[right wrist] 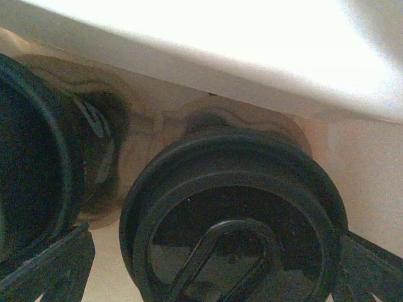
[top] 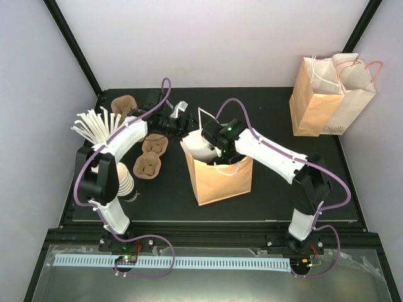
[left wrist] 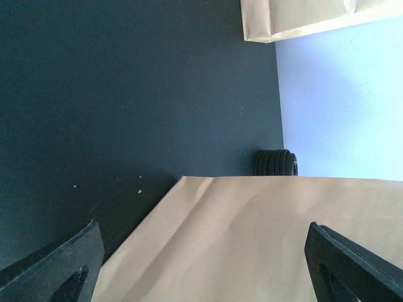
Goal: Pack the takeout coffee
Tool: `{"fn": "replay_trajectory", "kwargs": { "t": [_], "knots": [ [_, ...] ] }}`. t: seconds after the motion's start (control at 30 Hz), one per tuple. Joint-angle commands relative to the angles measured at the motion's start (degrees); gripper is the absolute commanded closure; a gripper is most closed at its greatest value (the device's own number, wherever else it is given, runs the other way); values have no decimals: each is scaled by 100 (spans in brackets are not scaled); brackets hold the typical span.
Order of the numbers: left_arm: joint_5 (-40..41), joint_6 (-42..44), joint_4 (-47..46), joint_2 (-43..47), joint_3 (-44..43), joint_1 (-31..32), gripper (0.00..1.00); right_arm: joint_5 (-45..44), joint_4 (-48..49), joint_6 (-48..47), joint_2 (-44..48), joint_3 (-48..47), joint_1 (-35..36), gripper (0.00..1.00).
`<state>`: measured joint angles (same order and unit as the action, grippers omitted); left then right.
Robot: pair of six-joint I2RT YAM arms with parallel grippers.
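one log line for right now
takeout coffee in paper bag | right jaws open around its lid | left jaws open beside bag

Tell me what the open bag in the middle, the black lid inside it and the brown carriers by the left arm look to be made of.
Open bag: brown kraft paper, matte, with soft creases and folded sides.
Black lid: probably plastic, fairly glossy, with moulded concentric rings that catch the light.
Carriers: likely moulded pulp, dull brown, with rounded pressed cup wells.
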<state>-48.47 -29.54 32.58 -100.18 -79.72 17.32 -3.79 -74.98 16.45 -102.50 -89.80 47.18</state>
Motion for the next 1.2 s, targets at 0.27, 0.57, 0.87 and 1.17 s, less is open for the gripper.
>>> {"fn": "replay_trajectory", "kwargs": {
  "t": [0.27, 0.57, 0.87, 1.17],
  "knots": [
    [-50, 84, -12, 562, -229, 26, 10, -389, -303, -1, 371, -460, 24, 0],
    [846, 199, 557, 1607, -186, -316, 9, -649, 430, -397, 614, 215, 19, 0],
    [95, 872, -64, 2637, 577, -281, 26, -456, 955, -686, 802, 733, -14, 0],
    [1367, 2380, 936, 2094, 80, 706, 17, -357, 1211, -748, 948, 998, -10, 0]
  ]
}}
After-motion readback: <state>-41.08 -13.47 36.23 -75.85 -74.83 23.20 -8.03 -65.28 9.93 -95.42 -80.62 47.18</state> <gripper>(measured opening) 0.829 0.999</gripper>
